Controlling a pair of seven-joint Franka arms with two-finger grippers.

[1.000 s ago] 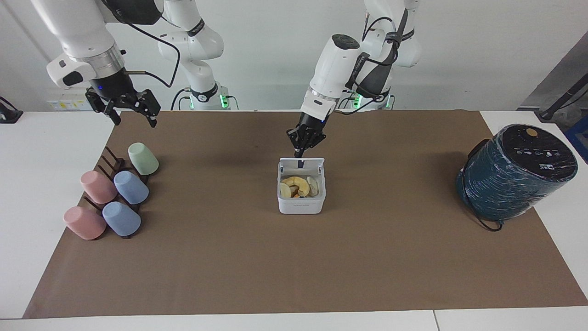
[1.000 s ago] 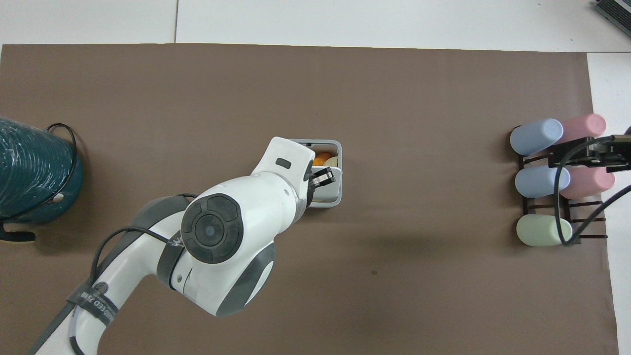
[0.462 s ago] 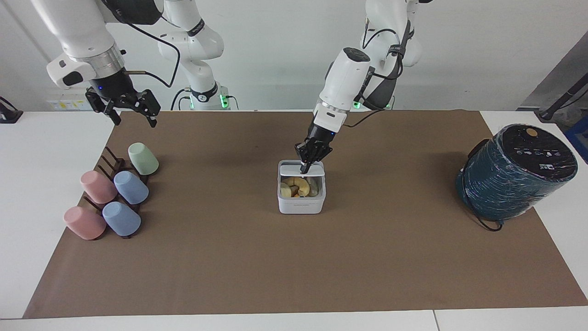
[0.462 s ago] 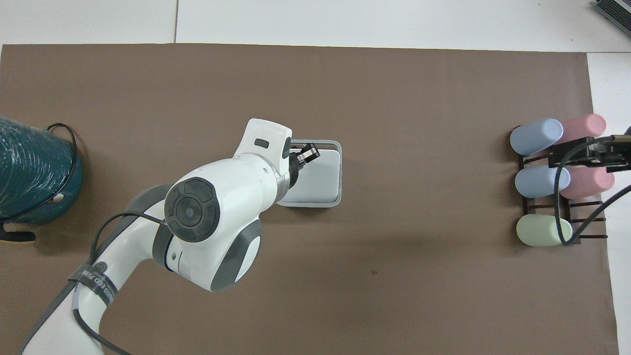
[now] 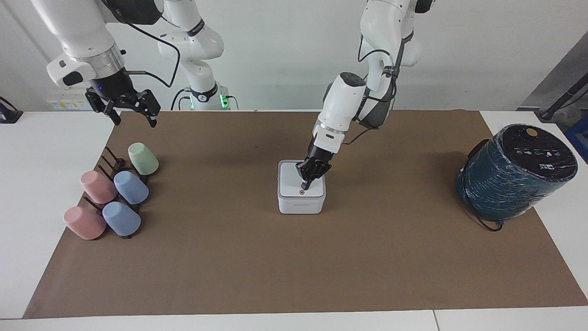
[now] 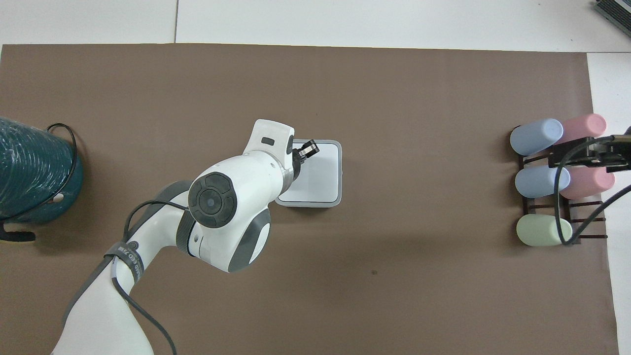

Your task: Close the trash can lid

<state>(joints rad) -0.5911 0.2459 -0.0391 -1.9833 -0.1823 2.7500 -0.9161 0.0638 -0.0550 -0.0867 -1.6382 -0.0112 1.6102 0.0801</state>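
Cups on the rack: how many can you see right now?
5, all at the right arm's end of the table: green cup nearest the robots, then one pink and blue pair, then another pink and blue pair. None looks hidden.

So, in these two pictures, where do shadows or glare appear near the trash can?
Facing view: a soft shadow lies on the brown mat beside the trash can; the lid shows no glare. Overhead view: the left arm covers part of the lid.

cups (image 5: 131,187): 5 | rack (image 5: 111,161): 1 | trash can (image 5: 301,201): 1 | teal cylinder (image 5: 514,174): 1
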